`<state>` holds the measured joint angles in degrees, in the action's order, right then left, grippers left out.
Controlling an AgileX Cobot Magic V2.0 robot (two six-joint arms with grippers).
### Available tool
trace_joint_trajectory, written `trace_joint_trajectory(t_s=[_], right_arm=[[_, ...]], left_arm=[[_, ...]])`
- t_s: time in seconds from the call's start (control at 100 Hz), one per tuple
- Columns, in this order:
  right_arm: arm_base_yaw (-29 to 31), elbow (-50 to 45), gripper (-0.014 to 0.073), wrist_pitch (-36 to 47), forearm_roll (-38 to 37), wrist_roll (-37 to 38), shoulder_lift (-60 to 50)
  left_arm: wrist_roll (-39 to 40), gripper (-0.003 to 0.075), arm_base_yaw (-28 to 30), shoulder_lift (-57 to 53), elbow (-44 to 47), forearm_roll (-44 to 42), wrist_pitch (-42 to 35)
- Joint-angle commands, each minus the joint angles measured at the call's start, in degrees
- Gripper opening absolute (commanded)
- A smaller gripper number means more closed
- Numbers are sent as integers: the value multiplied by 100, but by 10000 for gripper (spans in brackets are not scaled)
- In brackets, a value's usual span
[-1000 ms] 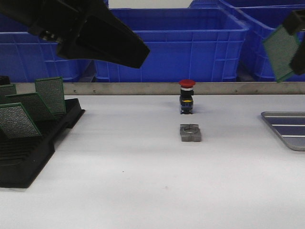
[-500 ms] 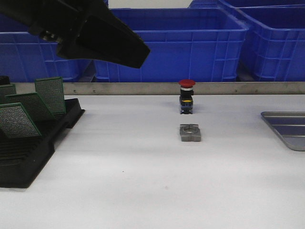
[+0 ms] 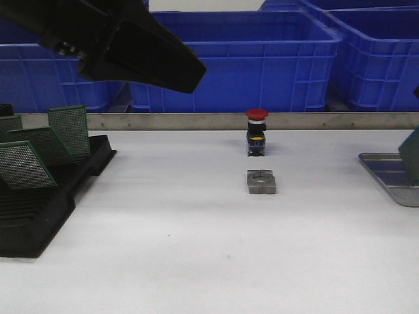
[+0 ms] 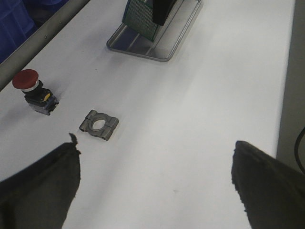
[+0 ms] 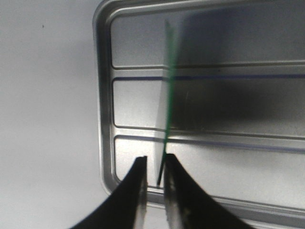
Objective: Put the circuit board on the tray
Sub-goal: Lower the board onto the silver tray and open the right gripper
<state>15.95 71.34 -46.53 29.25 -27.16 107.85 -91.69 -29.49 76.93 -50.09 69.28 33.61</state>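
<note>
Your left hand [image 4: 152, 186] hangs spread over the counter [image 3: 196, 248], holding nothing. Past the grey clamp [image 3: 261, 182], the circuit board [image 5: 167, 100], out of sight half a second ago, has come down edge-on over the tray [image 5: 104, 119], pinched in your right hand [image 5: 155, 176]. Release looks near.

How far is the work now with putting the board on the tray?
Done: one circuit board is out of the rack and over the tray. In hand: the right gripper holds it on edge, above the tray floor. Left: lower it flat and release. The left gripper hangs open, idle.
</note>
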Motion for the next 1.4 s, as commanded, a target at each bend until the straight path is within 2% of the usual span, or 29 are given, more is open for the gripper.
trace_joint_trajectory(t_s=[0.0, 0.11, 0.18, 0.47, 0.77, 0.93, 1.15, 1.39], right_arm=[[24, 164, 302, -55, 159, -85, -272], [24, 164, 506, -107, 148, -85, -272], [24, 164, 559, -117, 148, -85, -289], [10, 164, 561, -180, 110, -177, -612], [-369, -1, 561, -101, 170, -442, -1776], [-738, -705, 558, 356, 162, -721, -2650], [-1327, -1750, 496, 977, 151, -968, -3793], [-1485, -2656, 463, 1212, 151, -968, -4894]], left_arm=[[62, 607, -40, -135, -161, 301, 96], [62, 607, -40, -135, -161, 386, 181], [62, 607, -40, -135, -161, 446, 196], [74, 607, -40, -135, -161, 455, 173], [158, 599, -40, -135, -161, 455, -110], [373, 599, -40, -135, -161, 455, -181], [732, 599, -40, -135, -161, 445, -332], [1038, 599, -40, -160, -161, 432, -521]])
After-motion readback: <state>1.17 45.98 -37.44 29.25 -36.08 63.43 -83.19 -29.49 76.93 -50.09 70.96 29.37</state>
